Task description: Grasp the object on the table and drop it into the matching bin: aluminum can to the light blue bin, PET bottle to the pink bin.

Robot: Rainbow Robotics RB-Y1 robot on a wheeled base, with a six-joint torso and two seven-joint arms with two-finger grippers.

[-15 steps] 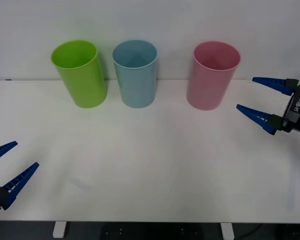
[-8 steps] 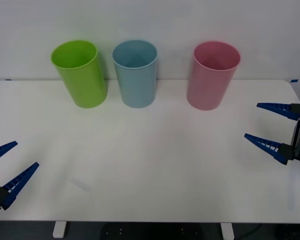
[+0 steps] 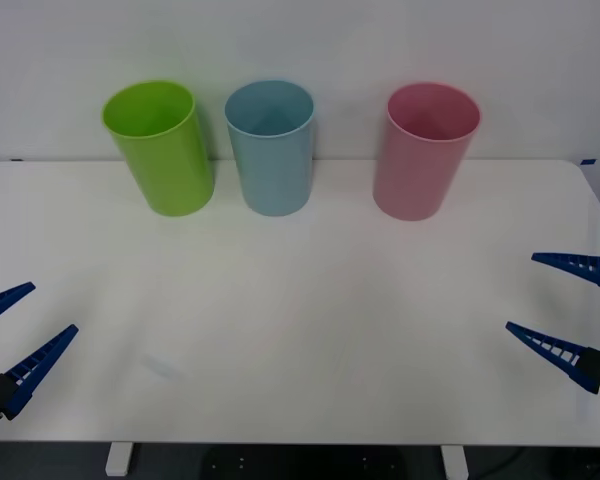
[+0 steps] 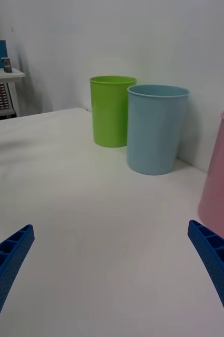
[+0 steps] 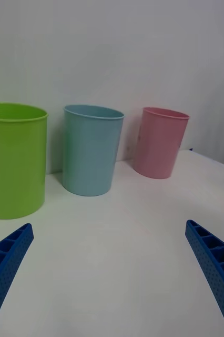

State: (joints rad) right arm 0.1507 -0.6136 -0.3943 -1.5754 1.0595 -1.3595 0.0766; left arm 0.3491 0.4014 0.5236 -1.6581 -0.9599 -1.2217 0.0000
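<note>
White wall backs the white table (image 3: 300, 330), where three bins stand in a row along the far edge: the pink bin (image 3: 427, 150) toward the right, the light blue bin (image 3: 271, 146) in the middle, a lime green bin (image 3: 160, 147) on the left. Whether the PET bottle lies inside a bin cannot be told. Near the right edge, the right gripper (image 3: 552, 308) hovers spread wide, holding nothing. At the near left corner, the left gripper (image 3: 20, 323) is likewise wide apart and empty.
</note>
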